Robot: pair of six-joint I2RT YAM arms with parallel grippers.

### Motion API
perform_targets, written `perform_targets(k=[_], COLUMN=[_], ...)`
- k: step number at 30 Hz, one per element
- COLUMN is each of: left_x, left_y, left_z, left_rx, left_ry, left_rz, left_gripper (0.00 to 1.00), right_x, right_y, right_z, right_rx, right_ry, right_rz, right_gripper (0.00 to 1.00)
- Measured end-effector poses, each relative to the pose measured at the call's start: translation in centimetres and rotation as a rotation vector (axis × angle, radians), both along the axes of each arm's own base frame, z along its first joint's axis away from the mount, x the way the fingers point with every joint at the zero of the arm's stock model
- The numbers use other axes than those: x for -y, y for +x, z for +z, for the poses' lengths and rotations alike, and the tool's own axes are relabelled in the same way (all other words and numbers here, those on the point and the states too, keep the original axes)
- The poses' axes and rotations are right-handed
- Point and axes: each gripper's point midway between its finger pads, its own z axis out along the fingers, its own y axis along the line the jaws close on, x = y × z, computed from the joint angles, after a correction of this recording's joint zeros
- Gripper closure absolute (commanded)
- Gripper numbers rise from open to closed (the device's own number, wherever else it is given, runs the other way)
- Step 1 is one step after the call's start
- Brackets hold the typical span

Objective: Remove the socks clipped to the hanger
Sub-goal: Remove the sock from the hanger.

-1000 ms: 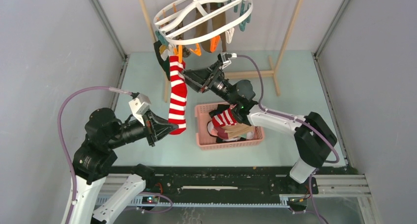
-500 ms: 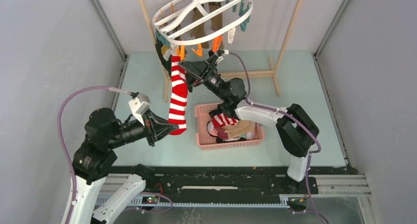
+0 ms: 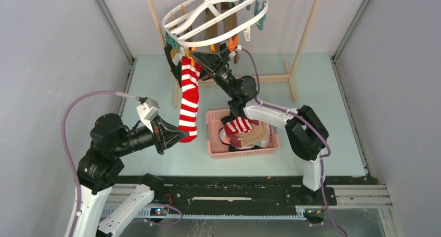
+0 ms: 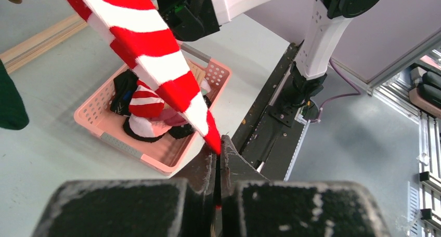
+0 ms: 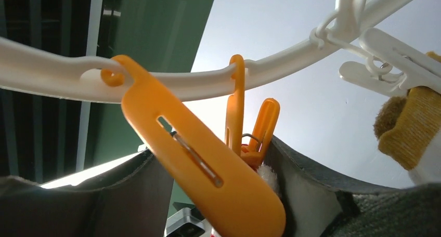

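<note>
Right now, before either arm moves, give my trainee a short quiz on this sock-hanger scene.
1. True or false: the left gripper is shut on the toe of the red-and-white striped sock that hangs from the hanger.
2. Pick one: in the right wrist view, the clothespin between the fingers of the right gripper is A) teal, B) orange, C) white.
3. Short answer: what holds the loose socks on the table?

Key: 1 true; 2 B; 3 the pink basket.
</note>
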Motion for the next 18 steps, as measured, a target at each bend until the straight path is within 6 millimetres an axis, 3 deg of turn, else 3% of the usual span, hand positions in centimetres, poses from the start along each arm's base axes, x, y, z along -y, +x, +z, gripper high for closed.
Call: perform_targets(k=[13, 18], left_x=[0.0, -0.1], left_y=[-0.1, -0.4], left_z=[0.0, 0.2], left_rx=[-0.004, 0.003], left_ry=[-0.004, -0.01], left_rz=[-0.003, -0.004], left_gripper=[1.0, 1.0], right_x=[0.0, 0.2], right_y=[1.1, 1.3], right_z=[-0.3, -0.2], right_rx=[-0.039, -0.051], right_ry=[0.024, 0.033], right_rz=[-0.009, -0.01], right_gripper=[0.49, 0.41])
